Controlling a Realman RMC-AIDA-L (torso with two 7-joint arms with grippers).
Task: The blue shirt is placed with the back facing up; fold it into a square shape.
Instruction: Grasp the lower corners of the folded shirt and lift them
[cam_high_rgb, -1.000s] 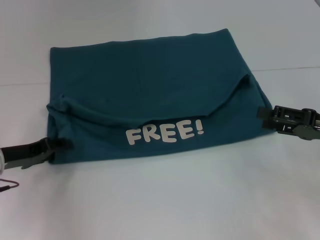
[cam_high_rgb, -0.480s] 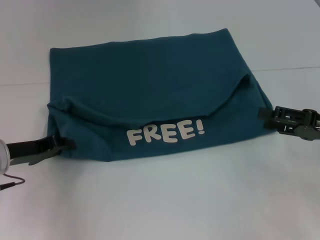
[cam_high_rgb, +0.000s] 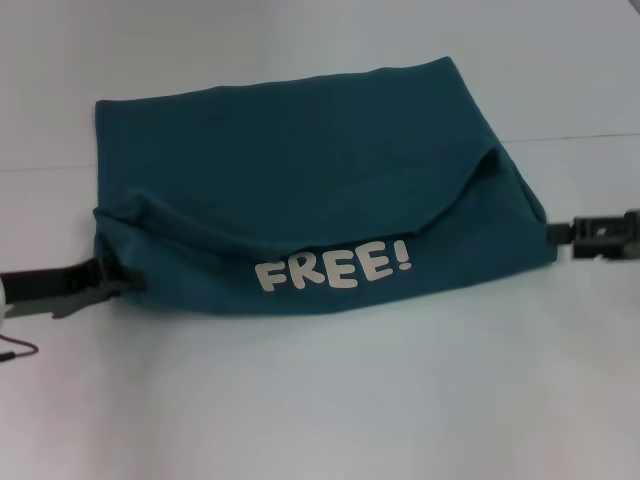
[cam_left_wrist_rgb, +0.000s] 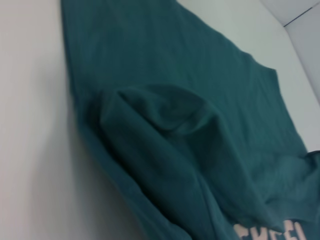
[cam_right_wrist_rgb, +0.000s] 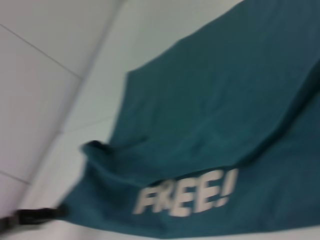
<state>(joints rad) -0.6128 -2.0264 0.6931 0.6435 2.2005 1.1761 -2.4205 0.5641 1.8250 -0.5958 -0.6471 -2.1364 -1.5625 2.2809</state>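
With the left gripper (cam_high_rgb: 125, 285) at eight o'clock and the right gripper (cam_high_rgb: 560, 232) at three flanking the blue shirt (cam_high_rgb: 300, 190), the left nearly closed and the right's finger state impossible to tell, each should probably pull straight outward so the flap stays flat.

White tabletop (cam_high_rgb: 330, 400), plain and matte, filling the head view. Thin dark seam line (cam_high_rgb: 590, 137) running across its far part. Thin dark cable (cam_high_rgb: 18, 350) hanging from the left arm at the near left edge.

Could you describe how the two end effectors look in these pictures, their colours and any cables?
Left end effector: dark grey, slim, flat fingers, a white round part behind it, and a thin dark reddish cable below. Right end effector: dark grey-black, blocky and angular, with no visible cable.
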